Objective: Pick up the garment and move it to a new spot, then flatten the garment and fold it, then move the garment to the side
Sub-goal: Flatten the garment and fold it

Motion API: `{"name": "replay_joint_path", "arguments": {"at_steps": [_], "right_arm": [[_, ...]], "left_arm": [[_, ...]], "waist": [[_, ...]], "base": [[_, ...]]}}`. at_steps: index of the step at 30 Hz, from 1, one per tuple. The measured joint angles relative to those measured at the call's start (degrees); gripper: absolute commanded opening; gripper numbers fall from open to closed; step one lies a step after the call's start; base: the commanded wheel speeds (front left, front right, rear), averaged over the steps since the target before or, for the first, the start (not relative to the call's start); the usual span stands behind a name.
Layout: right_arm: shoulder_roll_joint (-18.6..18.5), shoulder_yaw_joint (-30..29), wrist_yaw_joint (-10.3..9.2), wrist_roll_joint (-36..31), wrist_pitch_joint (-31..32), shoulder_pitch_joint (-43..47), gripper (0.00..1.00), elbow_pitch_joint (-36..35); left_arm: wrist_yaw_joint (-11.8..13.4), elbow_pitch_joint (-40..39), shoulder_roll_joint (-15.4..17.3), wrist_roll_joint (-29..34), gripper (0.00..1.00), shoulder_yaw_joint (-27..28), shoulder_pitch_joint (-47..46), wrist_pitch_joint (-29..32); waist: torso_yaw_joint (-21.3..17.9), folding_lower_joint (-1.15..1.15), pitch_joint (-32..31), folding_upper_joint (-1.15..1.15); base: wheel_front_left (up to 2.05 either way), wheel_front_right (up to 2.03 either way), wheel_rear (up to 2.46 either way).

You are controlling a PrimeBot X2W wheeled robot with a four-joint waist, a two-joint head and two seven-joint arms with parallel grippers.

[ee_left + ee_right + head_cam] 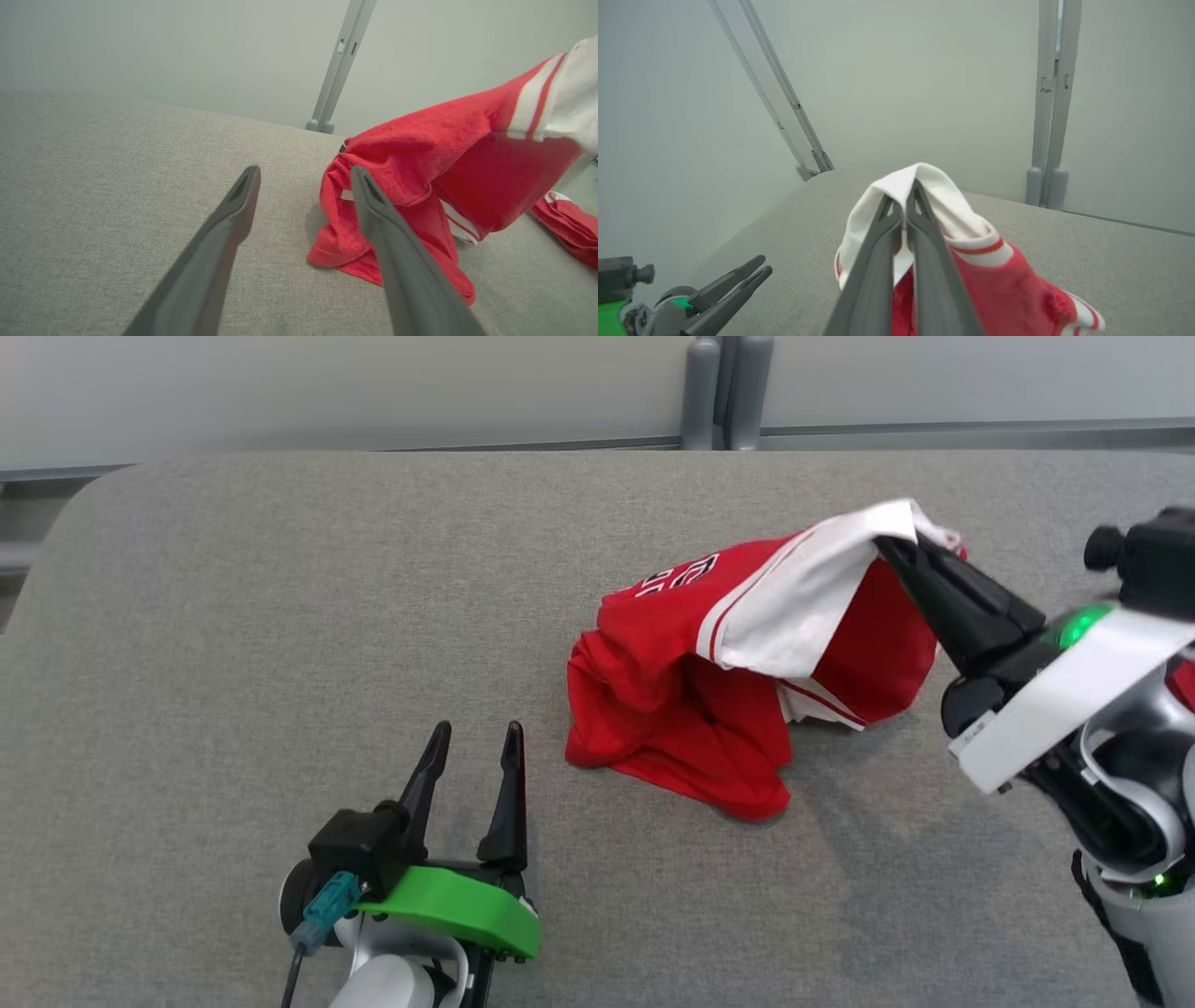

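– Red garment (672, 709) with a white sleeve (803, 607): where does it lie?

– Right of centre in the head view, on the grey fabric counter (233, 663). Most of it sits as a crumpled heap touching the counter. The white sleeve is raised toward the upper right of the frame, so the cloth hangs from that one point like a tent.

– What holds it up?

– The right claw (894, 553). In the right wrist view its two dark fingers are pressed together, with a fold of the white cloth pinched between them near the tips.

– And the left claw (476, 735)?

– Lower left of the head view, fingers spread and holding nothing. It sits low over the counter, near the heap's left edge but apart from it. In the left wrist view the red hem lies just past one finger.

– How far along is the task?

– As a judgement, it is at the first step. The pick-up is begun but not complete: one edge is lifted while the bulk rests on the counter. Whether the heap sits at its first spot or a new one cannot be told. The carry, the flattening, the fold and the move to the side all appear to be left. No smoothed panel or deliberate fold is visible, and the chest lettering (677, 577) is creased and partly hidden.
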Motion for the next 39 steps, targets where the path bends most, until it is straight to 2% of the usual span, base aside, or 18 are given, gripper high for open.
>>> {"name": "replay_joint_path", "arguments": {"at_steps": [3, 6, 12, 15, 22, 25, 28, 33, 39], "right_arm": [[0.4, -0.1, 0.0, 2.2, 5.5, -5.0, 0.0, -3.2], [3.1, 0.2, 0.0, 3.4, 9.9, -10.5, 0.0, -3.8], [11.9, 0.1, 0.0, 3.2, 16.9, -20.2, 0.0, -0.5], [14.7, -3.4, 0.0, 0.8, 19.4, -23.5, 0.0, 3.4], [16.0, -14.3, 0.0, -10.6, 23.8, -23.8, 0.0, 13.0], [15.3, -15.7, 0.0, -15.6, 25.5, -19.0, 0.0, 15.8], [11.1, -15.8, 0.0, -17.8, 25.3, -12.6, 0.0, 16.7], [4.7, -15.4, 0.02, -17.8, 21.2, -0.6, 0.0, 16.1], [1.2, -15.2, 0.0, -16.6, 13.7, 9.4, 0.0, 16.7]], "left_arm": [[-0.7, 1.4, -1.2, -0.1, 1.0, -0.8, -0.6, -0.3], [-1.3, 2.6, -2.4, -0.1, 1.0, -1.5, -1.0, -0.7], [-1.7, 4.8, -3.7, -0.8, 1.0, -1.1, -1.3, -1.3], [-1.9, 5.4, -4.1, -1.1, 1.0, -1.0, -1.1, -1.7], [-2.2, 6.1, -4.6, -1.4, 1.0, -0.3, -0.3, -1.8], [-2.3, 6.1, -4.7, -1.4, 1.0, 0.2, 0.3, -1.8], [-2.7, 6.1, -4.8, -1.4, 1.0, 0.1, 0.3, -1.9], [-3.4, 6.3, -4.8, -1.5, 1.0, -0.2, 0.5, -1.9], [-6.2, 6.2, -3.1, -2.1, 1.0, -2.2, 0.8, 0.7]], "waist": [[1.1, 0.0, -0.4, 0.0], [2.4, 0.0, -0.9, 0.0], [5.5, 0.0, -2.0, 0.0], [7.0, 0.0, -2.6, 0.0], [9.5, 0.0, -4.2, 0.0], [9.7, 0.0, -4.7, 0.0], [9.7, 0.0, -4.5, 0.0], [9.3, 0.0, -4.0, 0.0], [7.1, 0.0, -3.1, 0.0]], "base": [[0.0, 0.0, 0.0], [0.0, 0.0, 0.0], [0.0, 0.0, 0.0], [0.0, 0.0, 0.0], [0.0, 0.0, 0.0], [0.0, 0.0, 0.0], [0.0, 0.0, 0.0], [0.0, 0.0, 0.0], [0.0, 0.0, 0.0]]}}
